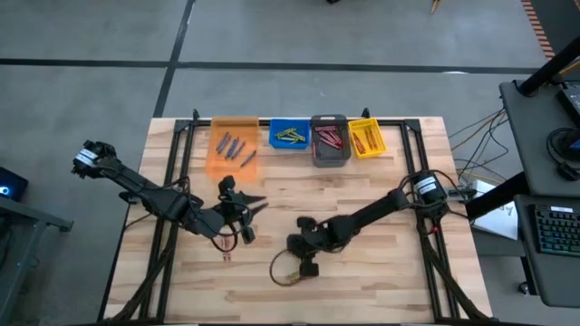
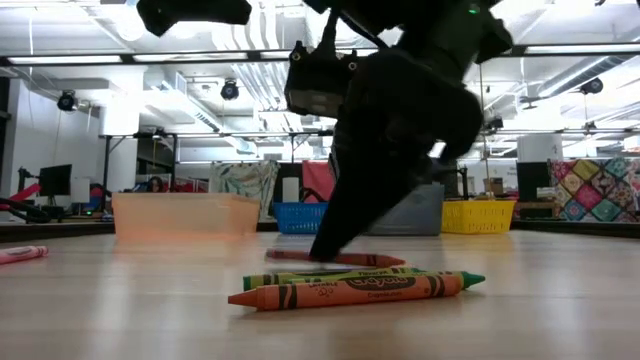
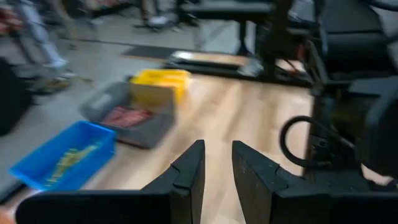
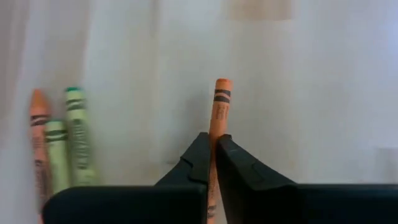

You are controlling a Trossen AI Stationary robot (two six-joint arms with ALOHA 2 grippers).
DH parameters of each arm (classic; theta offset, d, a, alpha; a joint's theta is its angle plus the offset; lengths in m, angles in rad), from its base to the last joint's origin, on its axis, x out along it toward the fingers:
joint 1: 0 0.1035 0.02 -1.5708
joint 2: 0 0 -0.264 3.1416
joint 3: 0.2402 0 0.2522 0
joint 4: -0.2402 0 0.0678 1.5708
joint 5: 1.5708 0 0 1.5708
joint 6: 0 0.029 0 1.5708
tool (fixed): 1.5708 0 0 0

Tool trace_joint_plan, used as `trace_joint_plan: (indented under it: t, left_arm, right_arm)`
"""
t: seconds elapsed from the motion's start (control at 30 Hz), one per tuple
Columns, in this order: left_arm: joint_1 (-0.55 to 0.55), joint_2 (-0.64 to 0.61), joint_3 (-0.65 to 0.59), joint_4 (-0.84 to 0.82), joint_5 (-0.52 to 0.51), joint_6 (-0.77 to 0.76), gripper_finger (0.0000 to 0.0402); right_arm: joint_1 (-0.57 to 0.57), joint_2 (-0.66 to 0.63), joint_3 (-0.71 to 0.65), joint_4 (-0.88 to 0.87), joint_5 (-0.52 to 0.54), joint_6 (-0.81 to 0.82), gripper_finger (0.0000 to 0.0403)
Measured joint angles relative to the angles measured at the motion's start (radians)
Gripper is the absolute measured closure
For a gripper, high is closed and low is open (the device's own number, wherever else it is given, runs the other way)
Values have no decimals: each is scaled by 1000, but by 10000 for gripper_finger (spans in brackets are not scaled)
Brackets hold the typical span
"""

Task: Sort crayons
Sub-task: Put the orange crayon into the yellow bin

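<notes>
The right gripper (image 4: pixel 212 158) is pressed down on the pale wood-plank table (image 1: pixel 381 272), its matte black fingers (image 4: pixel 193 163) pinched tight on a paper-wrapped orange crayon (image 4: pixel 219 106). Beside it lie three more waxy sticks: an orange one (image 2: pixel 350 289) and two green ones (image 4: pixel 78 134). At twelve o'clock along the table's far edge stand four plastic bins: translucent orange (image 1: pixel 235 145), blue (image 1: pixel 289 135), grey (image 1: pixel 330 140), yellow (image 1: pixel 365 138). The left gripper (image 3: pixel 217 171) hovers toward nine o'clock, fingers slightly parted and empty.

Bright overhead lighting; left wrist view motion-blurred.
</notes>
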Motion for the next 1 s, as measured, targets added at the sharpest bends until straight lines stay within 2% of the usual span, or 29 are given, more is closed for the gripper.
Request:
trace_joint_plan:
  t: [0.07, 0.2, 0.33, 0.47, 0.57, 0.73, 0.87, 1.0]
  left_arm:
    - [0, -21, 0, -3, -48, 6, 338]
    - [1, -75, 0, -13, -63, 42, 338]
    - [1, -117, 0, -12, -63, 78, 338]
    - [1, -138, 0, -16, -64, 81, 338]
    - [0, -139, 0, -19, -64, 101, 338]
    - [8, -140, 0, -19, -79, 110, 338]
    - [31, -144, 0, -18, -80, 129, 338]
    - [78, -144, 0, -18, -81, 167, 338]
  right_arm:
    - [-24, -31, 12, -59, 4, -13, 394]
    - [-89, -109, 86, -294, 67, -30, 394]
    - [-186, -167, 184, -568, 175, -47, 394]
    - [-319, -241, 250, -729, 271, -48, 394]
    - [-453, -291, 247, -753, 310, -29, 394]
    - [-718, -368, 187, -752, 283, -2, 394]
    - [-918, -393, 89, -713, 250, -2, 394]
    - [-1071, -401, -42, -578, 191, -4, 394]
